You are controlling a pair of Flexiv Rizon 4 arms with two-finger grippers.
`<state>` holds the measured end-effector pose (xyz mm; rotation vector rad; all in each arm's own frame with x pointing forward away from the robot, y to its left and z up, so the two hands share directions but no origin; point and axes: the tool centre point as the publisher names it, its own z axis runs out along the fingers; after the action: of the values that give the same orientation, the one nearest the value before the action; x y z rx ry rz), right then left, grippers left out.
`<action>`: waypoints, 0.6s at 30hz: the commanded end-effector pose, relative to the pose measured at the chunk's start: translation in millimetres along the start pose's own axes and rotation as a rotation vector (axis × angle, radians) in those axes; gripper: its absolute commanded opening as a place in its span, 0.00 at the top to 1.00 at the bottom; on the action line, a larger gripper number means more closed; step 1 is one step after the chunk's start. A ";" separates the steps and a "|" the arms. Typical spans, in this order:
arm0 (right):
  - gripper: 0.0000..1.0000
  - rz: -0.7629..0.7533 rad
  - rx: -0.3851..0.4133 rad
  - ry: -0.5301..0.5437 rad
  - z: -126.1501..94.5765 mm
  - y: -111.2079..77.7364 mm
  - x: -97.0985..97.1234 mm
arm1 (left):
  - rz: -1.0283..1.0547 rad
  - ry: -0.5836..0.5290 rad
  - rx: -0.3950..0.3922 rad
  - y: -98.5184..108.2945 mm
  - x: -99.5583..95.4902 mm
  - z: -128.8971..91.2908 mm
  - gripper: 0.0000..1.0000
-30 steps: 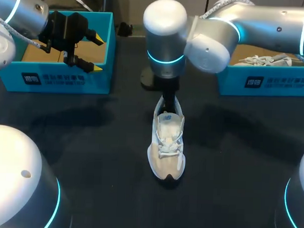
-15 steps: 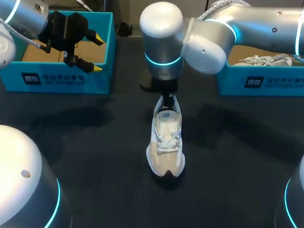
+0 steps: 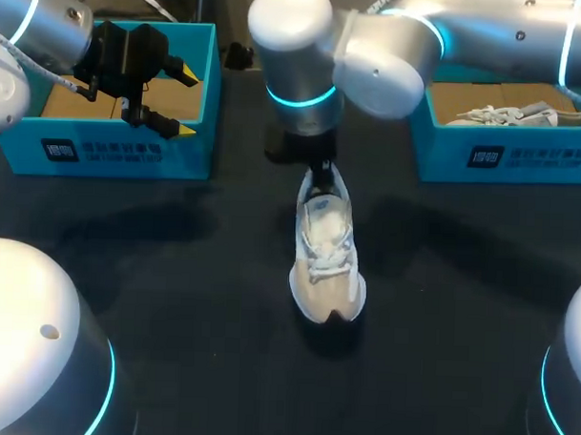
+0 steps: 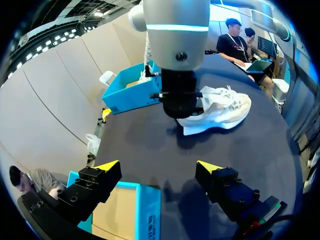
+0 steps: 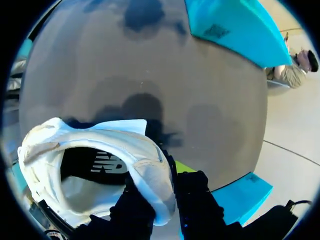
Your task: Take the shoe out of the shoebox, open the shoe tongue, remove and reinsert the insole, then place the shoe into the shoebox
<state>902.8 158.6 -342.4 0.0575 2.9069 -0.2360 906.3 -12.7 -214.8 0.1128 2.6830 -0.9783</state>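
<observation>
The right gripper (image 5: pixel 162 182) pinches the heel collar of the white sneaker (image 3: pixel 327 262), one black finger (image 5: pixel 197 197) outside the heel and the other inside the opening. The sneaker is in the middle of the black table (image 3: pixel 174 271), heel up under the gripper and toe pointing to the near edge; whether its sole rests fully on the table cannot be told. The dark insole (image 5: pixel 97 162) shows inside the opening. The right arm (image 3: pixel 391 59) comes in over the blue shoebox on the right (image 3: pixel 507 158), which holds a second white shoe (image 3: pixel 504 115).

The left gripper (image 3: pixel 185 102) hangs over the blue shoebox on the left (image 3: pixel 130 153), its yellow tips spread wide and holding nothing, well apart from the sneaker.
</observation>
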 end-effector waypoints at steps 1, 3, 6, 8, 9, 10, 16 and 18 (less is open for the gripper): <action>1.00 -0.019 -0.019 -0.019 -33.9 -6.1 -3.8 | 0.000 0.002 -0.003 -0.1 -0.5 -0.3 0.00; 1.00 -0.026 -0.045 -0.044 -48.1 -7.9 -7.8 | 0.000 0.002 -0.003 -0.1 -0.5 -0.3 0.00; 1.00 -0.020 -0.066 -0.068 -71.2 -12.5 -15.9 | 0.000 0.002 -0.003 -0.1 -0.5 -0.3 0.00; 1.00 -0.013 -0.079 -0.089 -84.4 -16.5 -21.9 | 0.000 0.002 -0.003 -0.1 -0.5 -0.3 0.00; 1.00 -0.011 -0.090 -0.099 -90.4 -18.2 -24.7 | 0.000 0.002 -0.003 -0.1 -0.5 -0.3 0.00; 1.00 -0.014 -0.112 -0.109 -96.6 -19.7 -27.1 | 0.000 0.002 -0.003 -0.1 -0.5 -0.3 0.00; 1.00 -0.008 -0.130 -0.087 -125.7 -31.5 -41.0 | 0.000 0.002 -0.003 -0.1 -0.5 -0.3 0.00; 1.00 -0.005 -0.131 -0.079 -134.7 -37.4 -45.2 | 0.000 0.002 -0.003 -0.1 -0.5 -0.3 0.00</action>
<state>917.5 153.4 -222.9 0.0253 2.8266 -0.0707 906.3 -12.6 -214.8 0.1127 2.6829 -0.9782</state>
